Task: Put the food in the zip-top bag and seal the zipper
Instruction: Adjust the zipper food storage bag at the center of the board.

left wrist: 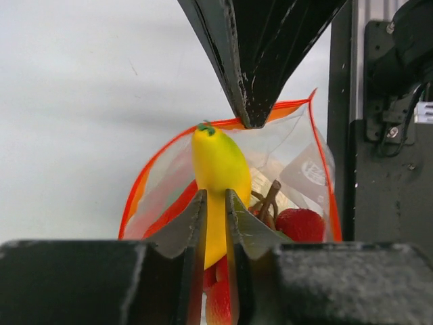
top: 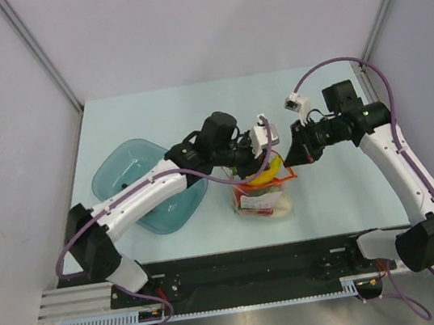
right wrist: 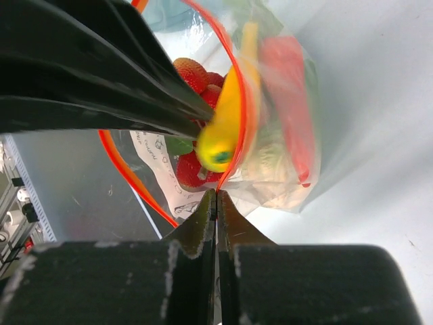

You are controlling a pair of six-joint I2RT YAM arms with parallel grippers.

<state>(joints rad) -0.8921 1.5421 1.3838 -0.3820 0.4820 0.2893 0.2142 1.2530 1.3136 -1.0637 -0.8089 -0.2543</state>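
- Left wrist view: the left gripper is clenched on the banana, one finger pressed to each side of the fruit's lower half.
- The banana stands upright with its green tip at 12 o'clock. Its upper half rises in front of the open mouth of the bag.
- The zipper arcs around that mouth from 8 o'clock over the top to 4 o'clock.
- A red berry lies inside the bag at 4 o'clock of the banana.
- The right gripper is clamped on the bag at the zipper, fingers pressed flat together with the red-orange strip caught between the tips.
- In the right wrist view the banana hangs just inside the zipper loop, carried by the black left arm reaching in from 10 o'clock.
- More berries sit at 11 o'clock of the banana, and a red pepper shows through the plastic at 2 o'clock, blurred.
- In the top view the bag is held up between the two arms, with the right gripper at its 1 o'clock.
- A teal bowl sits at 9 o'clock of the bag, partly under the left arm.
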